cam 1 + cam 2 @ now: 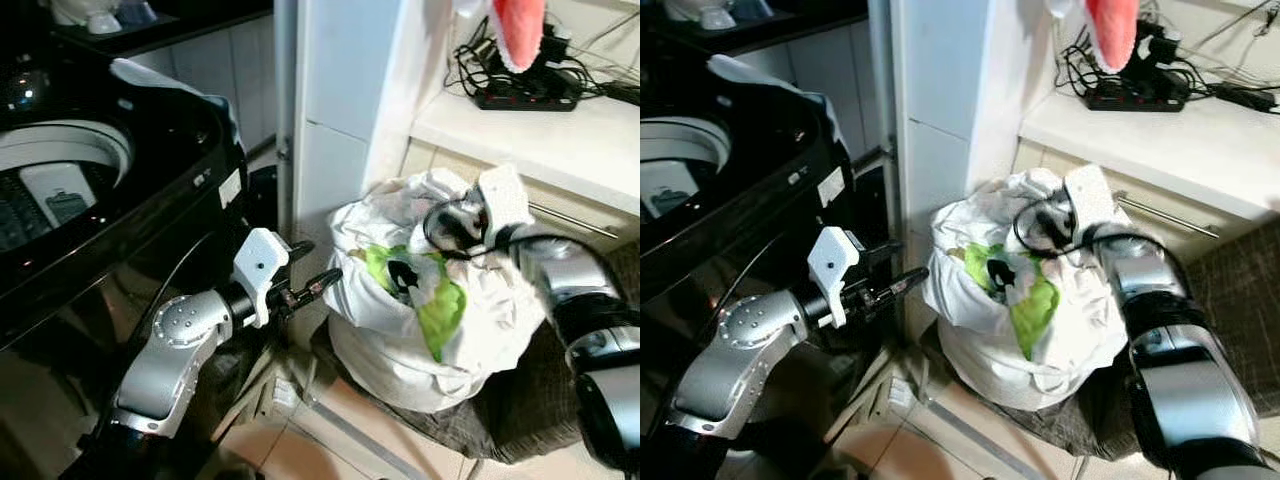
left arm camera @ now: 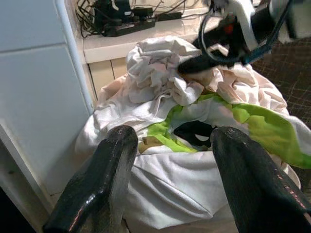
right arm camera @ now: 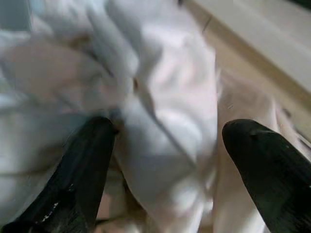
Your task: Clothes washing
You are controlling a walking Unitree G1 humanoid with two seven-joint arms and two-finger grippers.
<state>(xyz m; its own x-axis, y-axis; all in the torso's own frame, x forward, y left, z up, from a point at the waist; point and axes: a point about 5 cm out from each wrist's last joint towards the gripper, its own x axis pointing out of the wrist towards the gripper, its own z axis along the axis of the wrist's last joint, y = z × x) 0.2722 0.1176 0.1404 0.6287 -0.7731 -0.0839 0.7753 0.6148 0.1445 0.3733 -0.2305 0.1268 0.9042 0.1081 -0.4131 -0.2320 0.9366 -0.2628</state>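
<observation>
right hand (image 3: 160,160) wide, fingers just over top of laundry heap (image 1: 430,300) | left hand (image 1: 318,283) wide, just beside heap | washer (image 1: 90,180) to robot's left

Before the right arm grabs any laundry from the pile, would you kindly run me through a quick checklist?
1. Right gripper open: ok, fingers spread wide.
2. Right gripper over the pile of white laundry: ok, white cloth lies between its fingers.
3. Left gripper out of the way: ok, open, beside the pile, apart from it.
4. Washing machine lid up: ok, drum opening visible.
5. Green and white garment free to lift: cannot tell, partly tucked under white cloth.
6. Power strip and cables away from the pile: ok, up on the counter.
</observation>
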